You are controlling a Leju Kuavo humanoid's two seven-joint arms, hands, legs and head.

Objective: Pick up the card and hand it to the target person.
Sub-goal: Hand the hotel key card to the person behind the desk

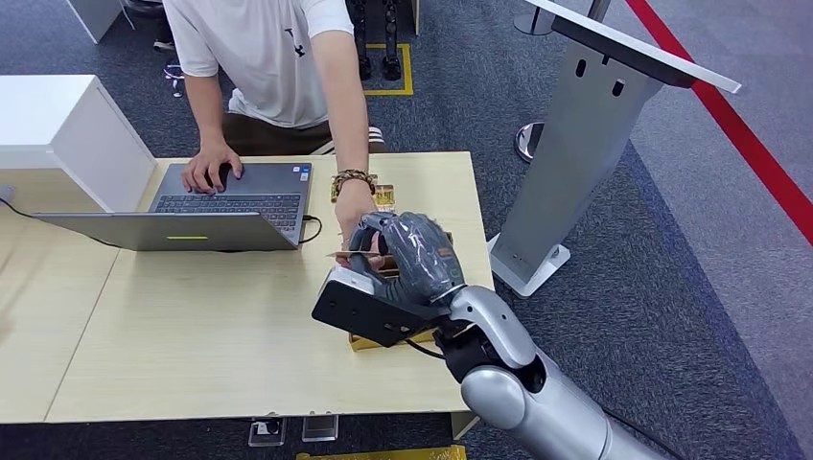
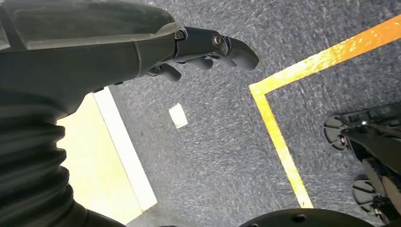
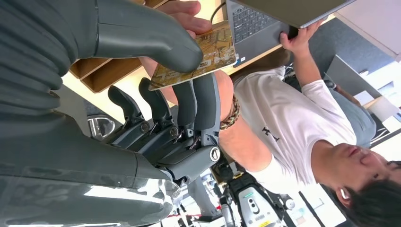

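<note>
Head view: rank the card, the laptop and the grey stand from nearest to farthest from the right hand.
1. The card: pinched in the right hand, with the person's hand at it too.
2. The laptop: on the table, off to the hand's left, its far side under the person's other hand.
3. The grey stand: on the carpet beyond the table's right edge. It is hard to rank against the laptop.

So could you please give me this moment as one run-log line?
phase: handover | right hand: pinches card | person's hand: touching card | left hand: holds nothing, above carpet
</note>
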